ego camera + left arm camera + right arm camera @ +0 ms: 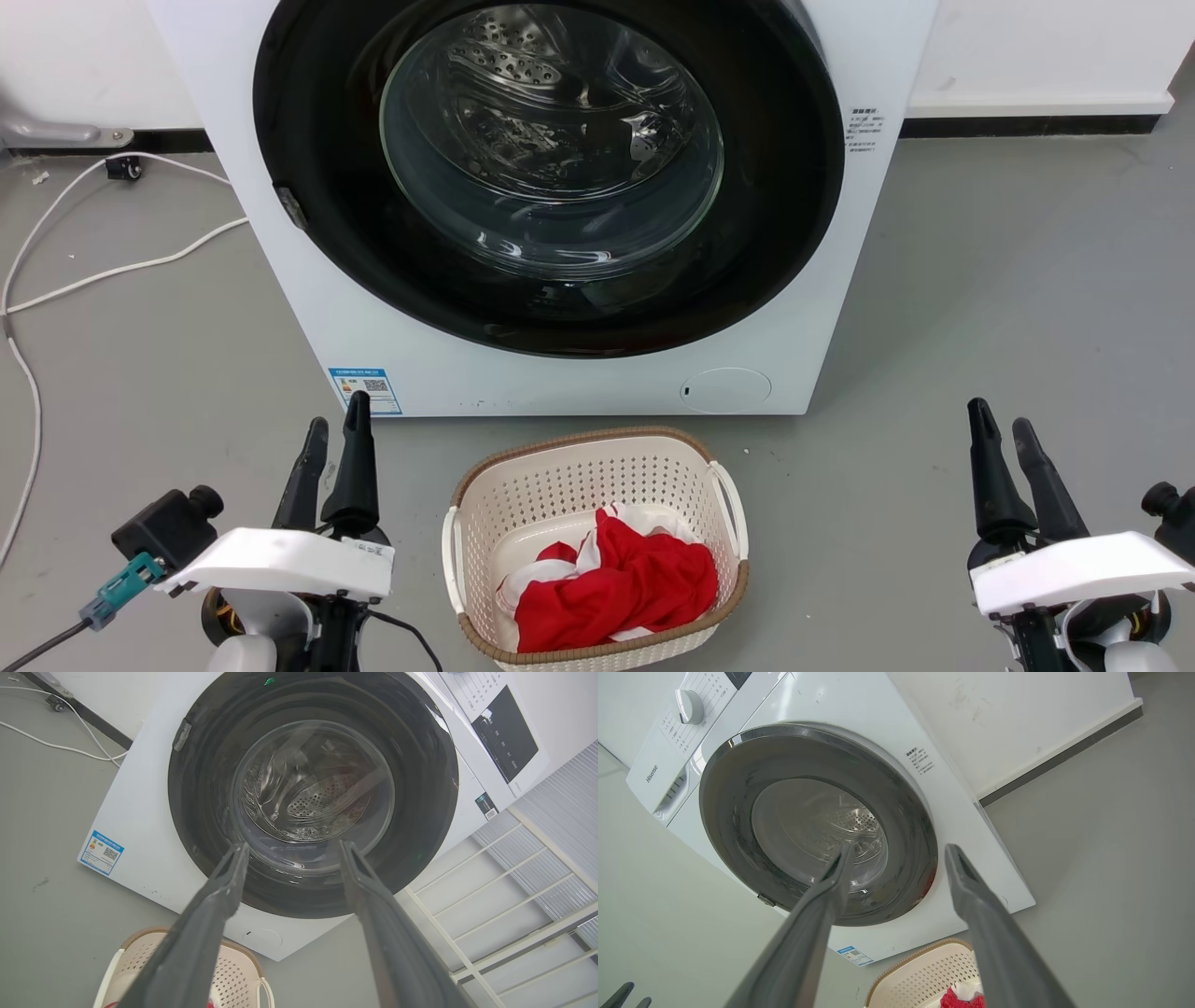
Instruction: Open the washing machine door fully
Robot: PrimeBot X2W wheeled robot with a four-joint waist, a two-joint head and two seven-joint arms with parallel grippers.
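The washing machine door (pixel 551 177) is shut flat on the front of the white washing machine (pixel 280 308). It is big, round and black, with a glass bowl in the middle. The left gripper (pixel 338 415) and the right gripper (pixel 1000 415) hang low, well away from the door. Both have their fingers apart and hold nothing. So the opening has not begun.

A basket (pixel 579 437) with a red cloth (pixel 616 579) sits on the floor just in front of the machine, below the door.

What could go wrong? The black ring is shiny and smooth, so fingers could slip off it. A small grey tab (pixel 291 207) sits on the door's left edge. It may be the place to pull, but I cannot be sure. A pull on the wrong side would not open the door. An arm reaching in low could bump the basket. The door could also stop halfway if the pull ends too soon.
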